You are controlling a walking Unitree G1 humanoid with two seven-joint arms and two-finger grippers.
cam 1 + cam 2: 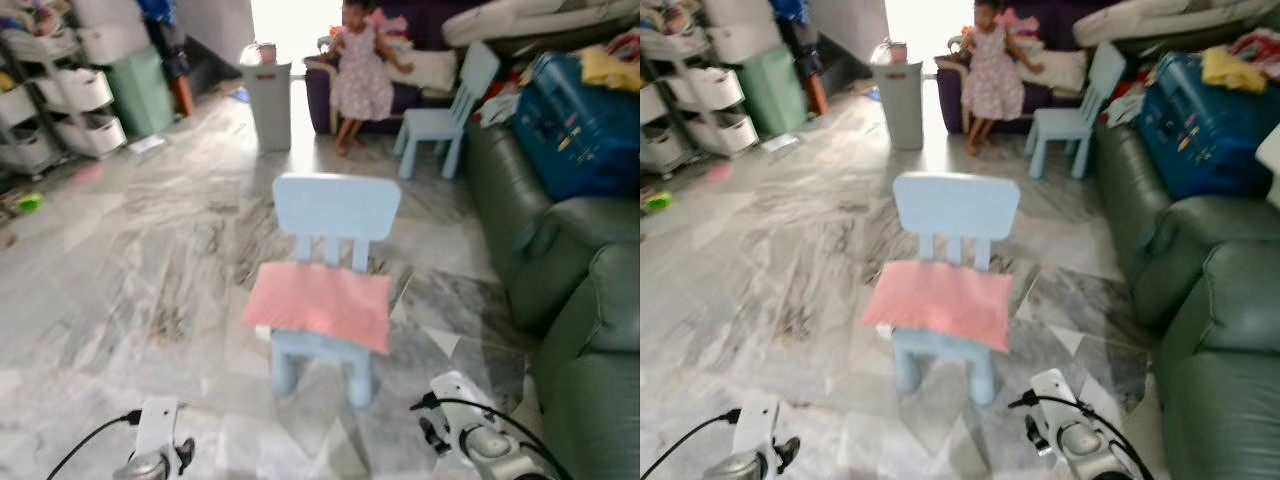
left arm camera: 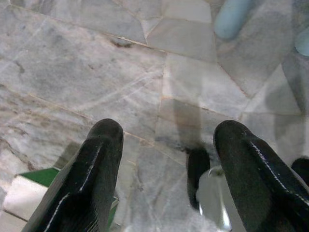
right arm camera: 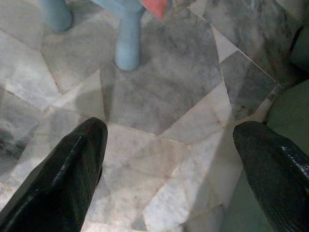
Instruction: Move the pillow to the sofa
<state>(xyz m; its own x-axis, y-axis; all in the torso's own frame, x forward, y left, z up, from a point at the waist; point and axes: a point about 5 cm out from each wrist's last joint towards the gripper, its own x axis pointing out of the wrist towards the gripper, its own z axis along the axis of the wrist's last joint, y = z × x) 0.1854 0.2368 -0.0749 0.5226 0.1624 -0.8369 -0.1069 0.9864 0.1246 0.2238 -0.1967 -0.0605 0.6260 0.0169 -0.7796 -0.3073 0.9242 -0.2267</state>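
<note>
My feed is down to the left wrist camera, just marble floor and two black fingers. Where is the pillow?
Observer: The pink pillow lies on the seat of a small light blue chair straight ahead of the robot.
Operator: Where's the sofa from there?
Observer: The dark green sofa runs along the robot's right, close beside the chair.
Operator: Is the right gripper doing anything?
Observer: The right gripper is open over bare floor, near the chair's leg and the sofa's edge, holding nothing.
Operator: Anyone around?
Observer: A child stands at the far end of the room, near a second blue chair.
</note>
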